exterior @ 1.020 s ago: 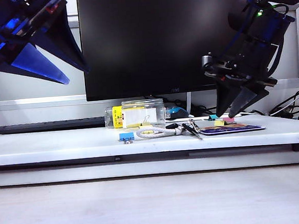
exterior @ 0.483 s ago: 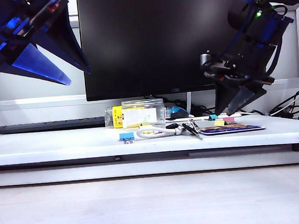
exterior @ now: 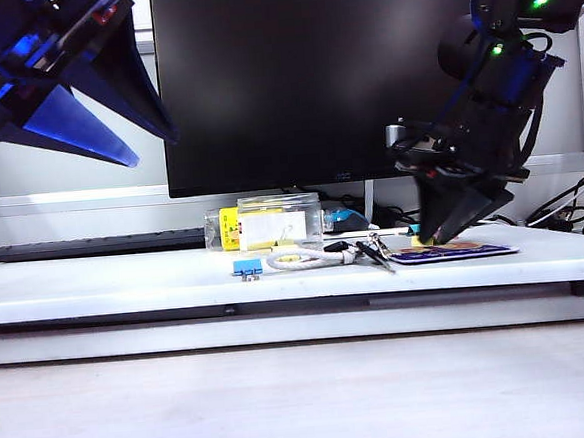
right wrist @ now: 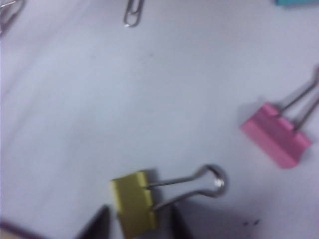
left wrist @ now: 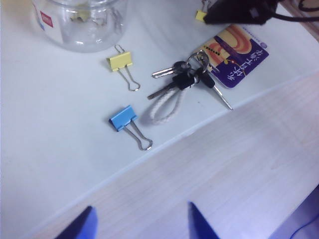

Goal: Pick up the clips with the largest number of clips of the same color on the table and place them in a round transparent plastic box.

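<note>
Jaws of the right gripper (right wrist: 137,219) stood on either side of a pale-yellow clip (right wrist: 133,204) on the white table (right wrist: 149,99), narrowed around it; whether they pinched it I could not tell. A pink clip (right wrist: 275,140) lay nearby. The left gripper (left wrist: 139,224) hung high and wide apart, holding nothing. Another yellow clip (left wrist: 120,61) lay just beside the round transparent plastic box (left wrist: 82,25), with a blue clip (left wrist: 122,118) and keys (left wrist: 182,79) near.

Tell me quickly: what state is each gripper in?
Left gripper: open, raised above the table's left side, holding nothing.
Right gripper: fingers either side of a yellow clip; grip cannot be told.
</note>
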Available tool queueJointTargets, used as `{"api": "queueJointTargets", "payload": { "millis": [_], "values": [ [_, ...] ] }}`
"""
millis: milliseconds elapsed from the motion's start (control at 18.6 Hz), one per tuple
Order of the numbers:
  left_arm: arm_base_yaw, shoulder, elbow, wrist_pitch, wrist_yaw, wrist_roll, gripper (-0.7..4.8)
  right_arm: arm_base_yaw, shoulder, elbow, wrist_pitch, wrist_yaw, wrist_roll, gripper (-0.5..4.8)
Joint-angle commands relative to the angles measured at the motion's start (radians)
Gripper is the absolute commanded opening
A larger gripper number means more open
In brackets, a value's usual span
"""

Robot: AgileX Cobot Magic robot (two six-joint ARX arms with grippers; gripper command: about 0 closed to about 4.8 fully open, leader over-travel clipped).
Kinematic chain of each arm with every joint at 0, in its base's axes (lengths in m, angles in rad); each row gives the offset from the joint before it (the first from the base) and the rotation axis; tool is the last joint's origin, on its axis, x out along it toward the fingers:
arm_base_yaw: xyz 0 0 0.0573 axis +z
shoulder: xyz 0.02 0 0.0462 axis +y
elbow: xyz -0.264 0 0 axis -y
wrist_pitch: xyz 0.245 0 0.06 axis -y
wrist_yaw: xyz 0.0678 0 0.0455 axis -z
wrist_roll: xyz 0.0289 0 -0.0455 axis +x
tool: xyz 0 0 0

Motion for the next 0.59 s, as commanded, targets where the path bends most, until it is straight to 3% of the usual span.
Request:
{"api": "queueJointTargets", "payload": {
  "millis": [54, 161, 591],
  "values": [
    [-0.001, -0.003, 0.002, 0.007, 0.005, 0.0, 2.46, 0.002, 0.006, 0.002, -0.001, 0.003, -0.004, 1.02],
    [-0.001, -0.003, 0.002, 0.007, 0.005, 0.0, 2.46, 0.002, 0.005, 0.002, -0.002, 0.002, -0.004, 0.71],
    [-0.001, -0.003, 0.002, 0.007, 0.004, 0.0, 2.46, 0.006, 0.003, 0.037, -0.032, -0.063, -0.001, 0.72]
  ]
}}
